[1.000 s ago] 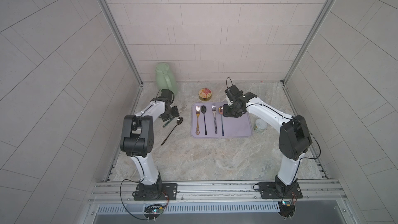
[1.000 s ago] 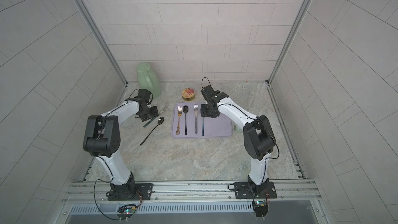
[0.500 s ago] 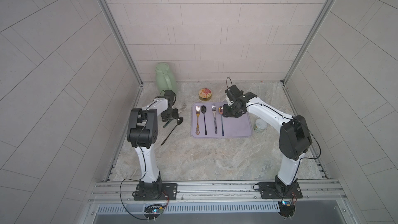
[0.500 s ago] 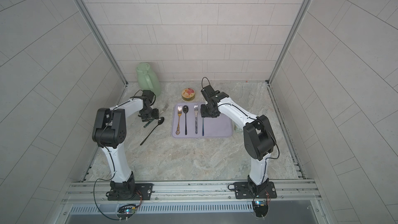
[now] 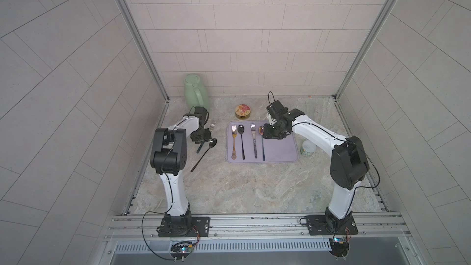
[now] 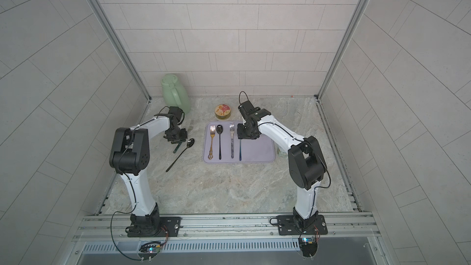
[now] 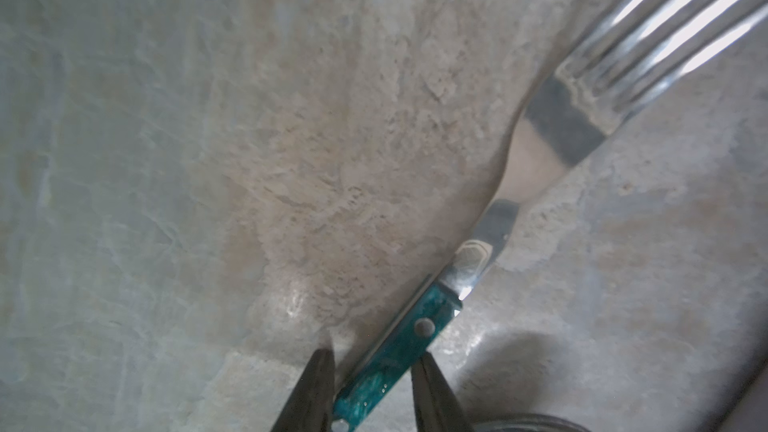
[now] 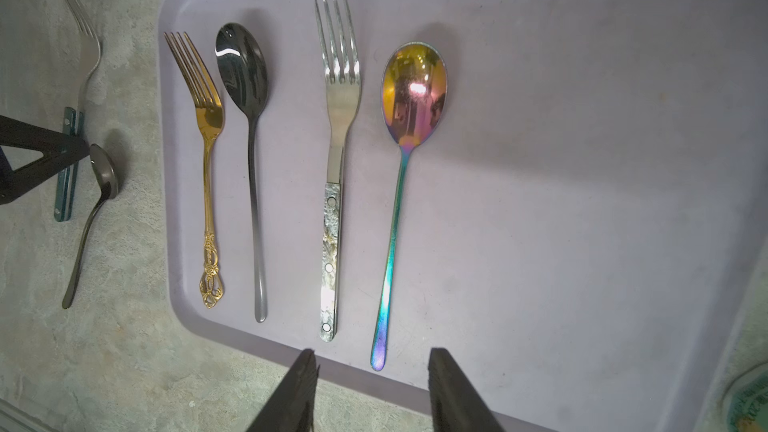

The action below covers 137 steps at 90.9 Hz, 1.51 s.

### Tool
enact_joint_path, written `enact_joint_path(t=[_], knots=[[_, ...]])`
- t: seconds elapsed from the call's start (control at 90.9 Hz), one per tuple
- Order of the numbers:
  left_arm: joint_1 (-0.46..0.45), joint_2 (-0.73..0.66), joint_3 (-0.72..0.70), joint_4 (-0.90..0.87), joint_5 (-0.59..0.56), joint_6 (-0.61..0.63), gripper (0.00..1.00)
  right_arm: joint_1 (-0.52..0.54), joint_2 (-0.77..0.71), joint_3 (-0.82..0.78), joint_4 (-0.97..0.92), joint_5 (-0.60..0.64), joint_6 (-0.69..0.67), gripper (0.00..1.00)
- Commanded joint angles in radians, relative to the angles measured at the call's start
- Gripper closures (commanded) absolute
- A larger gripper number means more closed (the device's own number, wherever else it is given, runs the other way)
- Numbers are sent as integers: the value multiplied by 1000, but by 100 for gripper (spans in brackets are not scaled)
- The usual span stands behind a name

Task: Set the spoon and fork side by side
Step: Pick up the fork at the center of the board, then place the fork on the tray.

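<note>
A fork with a teal handle lies on the stone counter left of the tray, and a dark spoon lies slanted beside it. My left gripper stands low over the handle, its fingers touching it on both sides. The same fork and spoon show at the edge of the right wrist view. My right gripper hangs open and empty above the lilac tray, by the handle of an iridescent spoon.
On the tray lie a gold fork, a black spoon, a silver fork and the iridescent spoon, all parallel. A green jug and a round tin stand behind. A white cup sits right of the tray.
My left arm has swung its elbow in toward the counter and its jaws have narrowed onto the fork's handle. The right arm and the other cutlery have stayed put.
</note>
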Motion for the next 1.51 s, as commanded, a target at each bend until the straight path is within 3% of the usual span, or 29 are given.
enact_joint_path(t=[0.0, 0.396, 0.814, 0.969, 1.2, 1.497], knots=[[-20, 9, -19, -39, 30, -18, 66, -4, -43, -16, 5, -14, 2, 53], [-21, 79, 58, -55, 12, -54, 82, -4, -82, -46, 6, -17, 5, 53], [-112, -83, 89, -147, -84, -114, 93, -4, -119, -73, 5, -12, 11, 52], [-196, -160, 130, -214, -99, -189, 95, -13, -149, -95, 11, -4, 9, 52], [-366, -163, 275, -330, -129, -287, 95, -56, -202, -164, 31, -17, 5, 52], [-593, 57, 583, -387, -149, -394, 95, -156, -312, -236, 22, -8, -4, 52]])
